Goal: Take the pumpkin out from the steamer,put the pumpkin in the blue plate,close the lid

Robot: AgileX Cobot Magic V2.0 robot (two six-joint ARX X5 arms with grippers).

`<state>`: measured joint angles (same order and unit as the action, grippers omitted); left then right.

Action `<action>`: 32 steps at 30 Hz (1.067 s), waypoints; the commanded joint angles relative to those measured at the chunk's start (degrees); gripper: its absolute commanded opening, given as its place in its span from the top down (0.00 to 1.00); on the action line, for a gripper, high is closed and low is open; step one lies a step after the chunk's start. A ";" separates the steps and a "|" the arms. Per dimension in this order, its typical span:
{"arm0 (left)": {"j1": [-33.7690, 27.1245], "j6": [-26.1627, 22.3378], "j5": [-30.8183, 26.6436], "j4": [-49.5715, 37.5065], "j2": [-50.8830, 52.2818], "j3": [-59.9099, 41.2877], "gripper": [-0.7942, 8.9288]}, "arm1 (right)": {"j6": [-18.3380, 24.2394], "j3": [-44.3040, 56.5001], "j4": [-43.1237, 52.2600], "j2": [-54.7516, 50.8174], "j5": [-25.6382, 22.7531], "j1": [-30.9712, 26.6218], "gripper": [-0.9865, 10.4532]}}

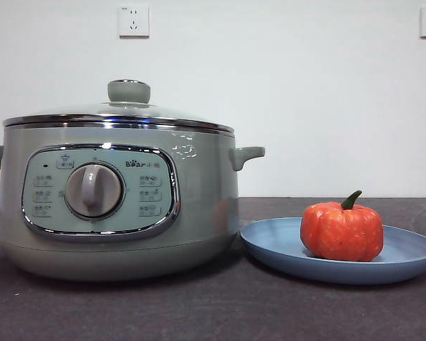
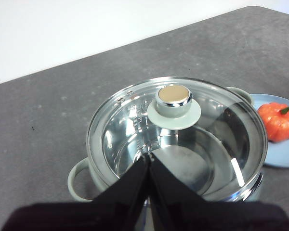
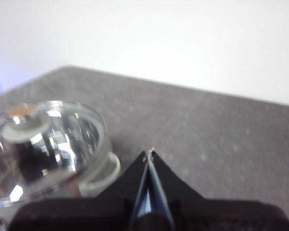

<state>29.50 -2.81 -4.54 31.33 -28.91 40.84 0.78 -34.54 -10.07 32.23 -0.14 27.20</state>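
Observation:
The sage-green steamer [image 1: 121,202] stands at the left with its glass lid [image 1: 121,114] seated on the rim, knob [image 1: 128,91] on top. To its right, the orange pumpkin [image 1: 342,231] with a green stem sits upright in the blue plate [image 1: 412,252]. My left gripper [image 2: 148,156] is held back from the steamer, shut and empty; the pumpkin [image 2: 278,120] and plate [image 2: 284,156] show beyond. My right gripper [image 3: 150,153] is shut and empty, raised beside the steamer [image 3: 94,180]. Neither arm shows in the front view.
The dark grey table [image 1: 213,312] runs in front of the pot and plate. A white wall with two sockets [image 1: 133,20] stands behind. The steamer's side handle [image 1: 247,155] points toward the plate.

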 commanded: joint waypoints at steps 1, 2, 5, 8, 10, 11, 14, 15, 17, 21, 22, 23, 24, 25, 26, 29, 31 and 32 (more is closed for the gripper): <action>0.07 2.71 0.11 0.13 -0.09 -0.20 0.92 | -1.75 0.42 0.55 0.11 -2.36 -0.07 0.93; 0.07 2.71 0.09 0.48 -0.17 -0.20 0.92 | -1.75 0.42 0.55 0.11 -3.43 -0.13 0.93; 0.07 2.71 0.11 1.27 -0.72 -0.20 0.92 | -1.75 0.42 0.55 0.13 -4.68 -0.13 0.93; 0.07 2.71 0.09 1.68 -0.72 -0.20 0.92 | -1.75 0.42 0.57 0.28 -4.72 -0.15 0.93; 0.07 2.71 0.09 1.73 -0.72 -0.20 0.92 | -1.75 0.42 0.57 0.33 -4.72 -0.15 0.93; 0.07 2.71 0.09 1.73 -0.72 -0.20 0.92 | -1.75 0.42 0.59 0.33 -4.72 -0.15 0.93; 0.07 2.71 0.09 1.75 -0.72 -0.20 0.92 | -1.75 0.42 0.57 0.35 -4.72 -0.15 0.93; 0.07 2.71 0.09 1.75 -0.72 -0.20 0.92 | -1.75 0.42 0.57 0.35 -4.72 -0.15 0.93; 0.17 2.43 0.13 1.95 -0.61 -0.20 0.92 | -1.75 0.42 0.57 0.35 -4.72 -0.15 0.93; -3.13 -0.66 0.39 3.96 4.92 -0.35 0.92 | -1.75 0.42 0.61 0.33 -4.70 -0.15 0.93; -4.48 -0.72 0.44 3.96 6.54 -0.59 0.92 | -1.75 0.42 0.55 0.35 -4.72 -0.15 0.93; -6.08 -0.68 0.46 3.39 8.24 -1.01 0.92 | -1.75 0.42 0.48 0.35 -4.72 -0.15 0.93; -8.46 -0.66 0.46 2.58 10.43 -1.68 0.92 | -1.75 0.42 0.50 0.35 -4.72 -0.15 0.93; -10.34 -0.66 0.44 2.05 11.98 -2.34 0.92 | -1.75 0.42 0.52 0.35 -4.72 -0.15 0.93; -12.31 -0.68 0.37 1.29 13.55 -3.26 0.92 | -1.75 0.42 0.52 0.35 -4.72 -0.15 0.93; -18.69 -0.72 0.09 -3.32 17.90 -8.22 0.92 | -1.75 0.42 0.50 0.35 -4.70 -0.15 0.93; -22.58 -0.94 0.24 -6.54 20.26 -12.79 0.92 | -1.75 0.42 0.52 0.35 -4.72 -0.15 0.93; -24.13 -0.87 0.33 -7.89 21.38 -15.26 0.92 | -1.75 0.42 0.50 0.35 -4.72 -0.15 0.93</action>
<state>6.63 -2.94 -4.32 24.38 -8.25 27.94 -0.27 -34.59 -9.87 32.64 -4.69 27.00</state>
